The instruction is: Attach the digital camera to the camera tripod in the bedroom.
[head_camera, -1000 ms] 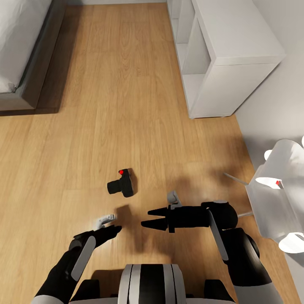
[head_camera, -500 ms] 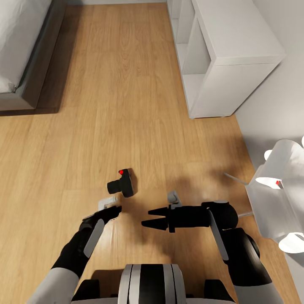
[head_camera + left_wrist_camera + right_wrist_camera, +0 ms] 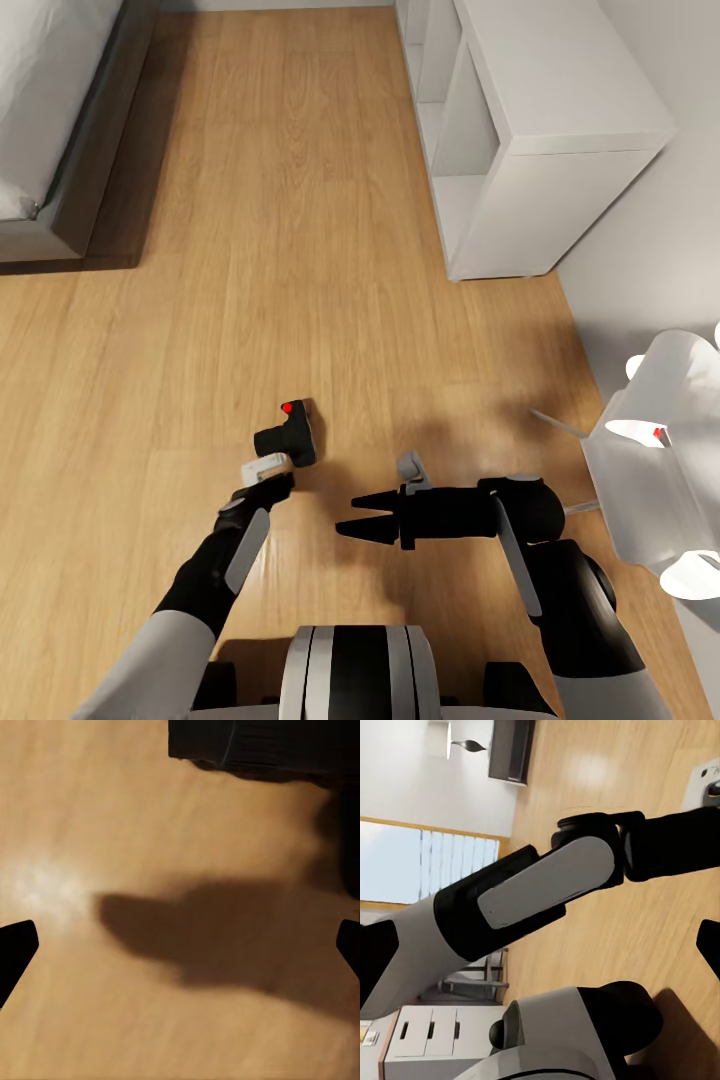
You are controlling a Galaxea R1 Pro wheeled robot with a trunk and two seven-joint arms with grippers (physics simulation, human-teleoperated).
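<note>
Your left gripper spread wide just beside the digital camera on the plank floor, your right gripper parted near it.

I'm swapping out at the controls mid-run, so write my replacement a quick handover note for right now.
Left claw: open, low over the wood floor, just short of the digital camera, not touching it.
Right claw: open, holding nothing, hovering to the camera's right.
Camera: on the floor, red button showing, between the bed and the white shelves.
Done: approach only; nothing gripped.
Left: grip the camera, lift it, find the tripod, mount it.
</note>
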